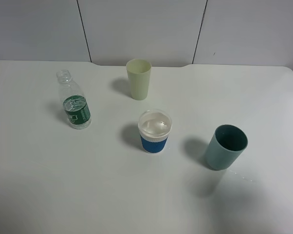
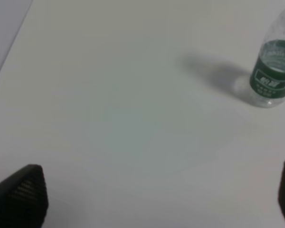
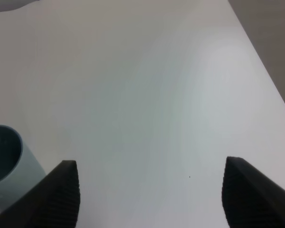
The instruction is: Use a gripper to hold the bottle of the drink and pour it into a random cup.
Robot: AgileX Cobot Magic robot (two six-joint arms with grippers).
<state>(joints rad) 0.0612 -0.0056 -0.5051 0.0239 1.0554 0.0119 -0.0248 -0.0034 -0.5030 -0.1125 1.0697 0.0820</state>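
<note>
My work surface is a plain white matte table (image 1: 63, 195). Near its middle stands a short white paper cup with a blue band (image 1: 155, 131), holding clear liquid. Behind that cup stands a tall pale green plastic cup (image 1: 138, 79). To its left, well apart, stands a small uncapped clear plastic bottle with a green label (image 1: 74, 101). To its right, slightly nearer me, stands a teal plastic cup (image 1: 226, 146).

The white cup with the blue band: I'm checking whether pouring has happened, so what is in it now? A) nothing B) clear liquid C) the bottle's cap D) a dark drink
B: the white cup with the blue band shows clear, glinting liquid close to its rim in the exterior high view.
</note>
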